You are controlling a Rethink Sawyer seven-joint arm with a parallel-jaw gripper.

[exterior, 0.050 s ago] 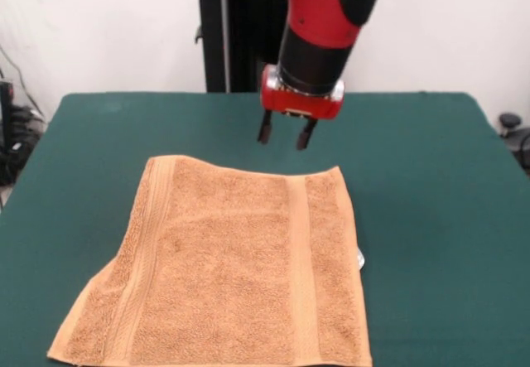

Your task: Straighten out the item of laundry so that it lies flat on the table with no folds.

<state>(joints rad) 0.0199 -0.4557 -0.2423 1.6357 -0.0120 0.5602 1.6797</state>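
Note:
An orange-tan terry towel [236, 263] lies on the dark green table [431, 218], spread over the near middle and running off the picture's bottom edge. Flat woven bands run down its left and right sides. Its left edge bends inward about halfway down, where the cloth looks doubled under. My gripper [285, 132] hangs a little beyond the towel's far edge, above bare table. Its two dark fingers [265, 127] stand apart and hold nothing, so it is open.
A small pale tag [360, 258] sticks out from under the towel's right edge. Cables and dark gear [16, 135] sit off the table's left side, and a dark object [511, 123] sits off its right corner.

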